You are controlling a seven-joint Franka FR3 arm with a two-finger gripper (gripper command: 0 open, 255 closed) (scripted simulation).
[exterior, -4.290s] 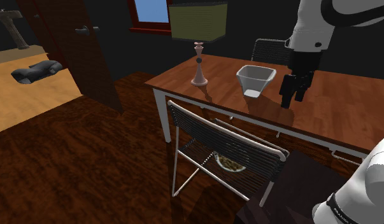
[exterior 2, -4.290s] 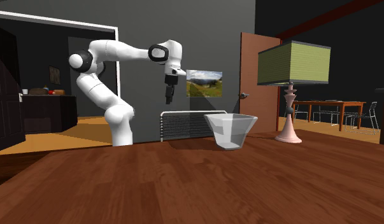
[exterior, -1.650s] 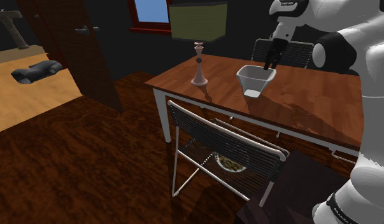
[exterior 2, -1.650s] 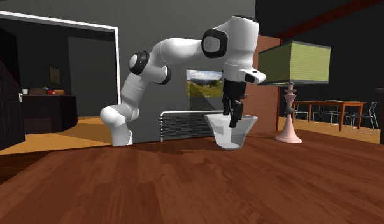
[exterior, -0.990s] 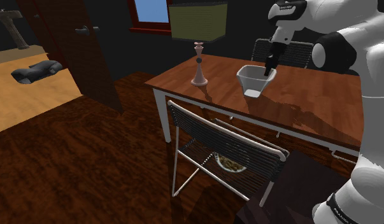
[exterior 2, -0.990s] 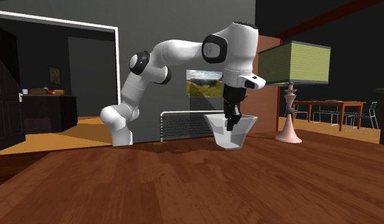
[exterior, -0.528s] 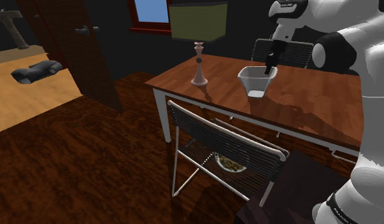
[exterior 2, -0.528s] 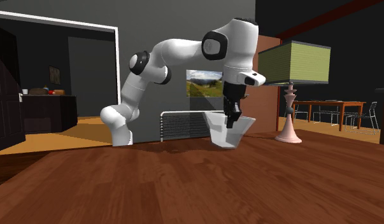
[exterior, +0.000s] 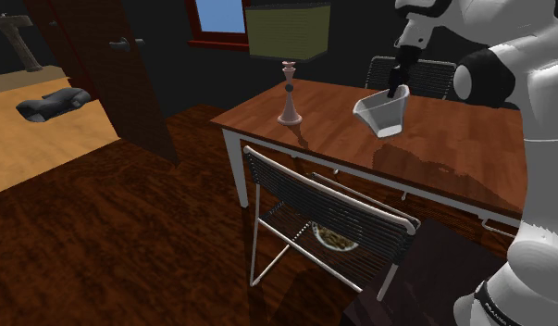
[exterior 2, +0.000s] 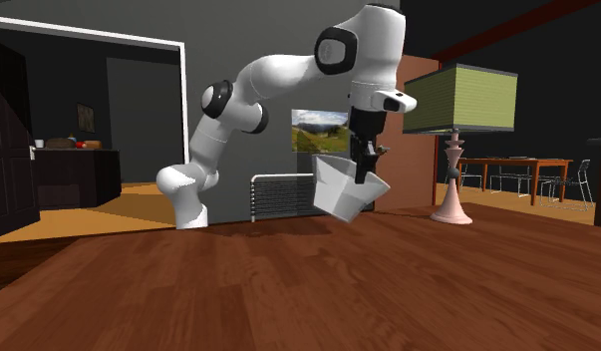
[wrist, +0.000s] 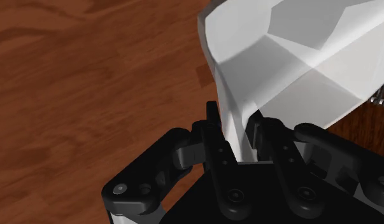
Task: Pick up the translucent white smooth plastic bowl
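Bowl [exterior: 382,111], white, now hangs tilted just above the wooden table [exterior: 462,153]; half a second ago it sat flat there. The black gripper [wrist: 235,137] pinches one wall between its fingers. The lift appears under way, though the one-sided hold may swing.

Wooden table with one lamp standing on it

A reddish-brown wooden table [exterior: 452,157] on a white frame and white legs spreads out beneath the jaws of the gripper [exterior: 391,91], which hang above its top without touching it. A lamp [exterior: 288,42] with a pale pink turned base and an olive-green shade stands upright on the table, well apart from the jaws: to their left in the shoulder view, to their right in the second exterior view, near the table's edge.
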